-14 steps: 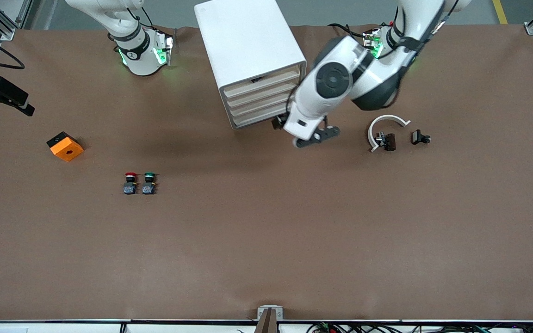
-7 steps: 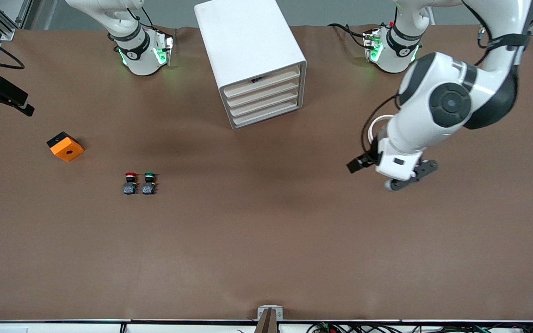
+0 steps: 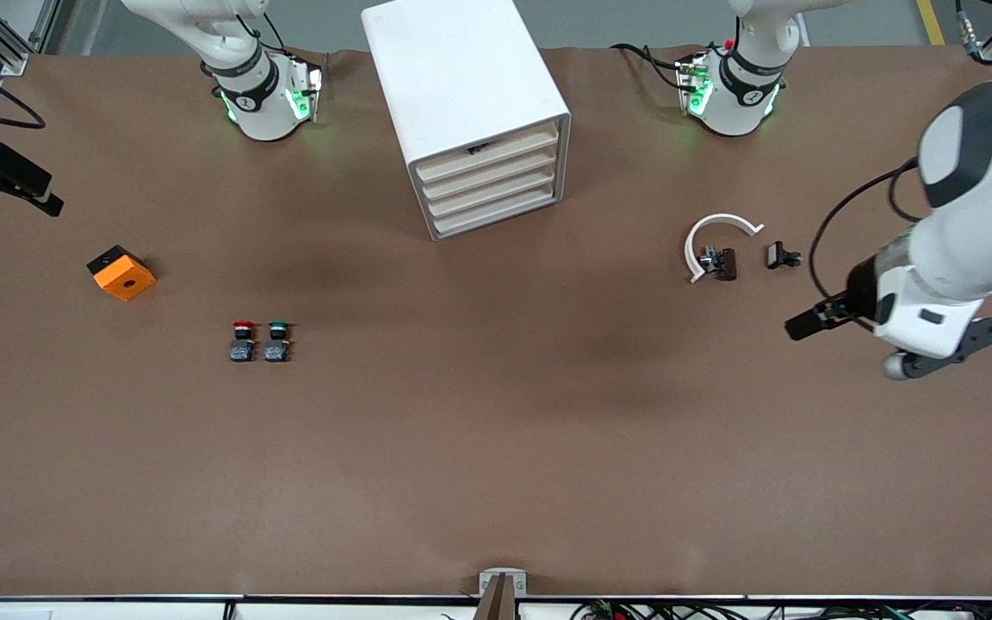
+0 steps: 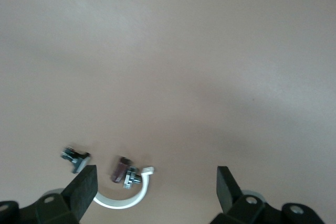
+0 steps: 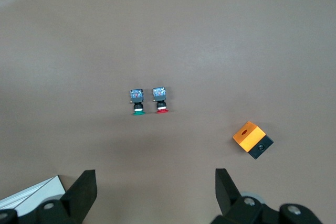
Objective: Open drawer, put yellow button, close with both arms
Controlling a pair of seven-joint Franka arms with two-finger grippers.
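The white cabinet (image 3: 461, 77) stands at the table's back edge between the two arm bases. Its topmost drawer (image 3: 496, 153) looks pushed in, flush with the three below. The yellow button is out of view. My left gripper (image 3: 810, 324) (image 4: 155, 182) hangs open and holds nothing, over bare table toward the left arm's end. The right arm shows its base (image 3: 263, 95) and gripper in the front view. In the right wrist view my right gripper (image 5: 156, 182) is open and holds nothing, high over the table.
A red-capped button (image 3: 243, 340) (image 5: 160, 99) and a green-capped one (image 3: 277, 340) (image 5: 137, 100) stand side by side toward the right arm's end. An orange box (image 3: 121, 272) (image 5: 252, 139) lies beside them. A white C-shaped ring (image 3: 716, 226) (image 4: 123, 200), a dark part (image 3: 722, 263) and a black clip (image 3: 782, 256) lie near the left gripper.
The left arm has swung away from the front of the cabinet toward its own end of the table, uncovering the ring and clip. Its gripper stayed open. The right arm has not moved.
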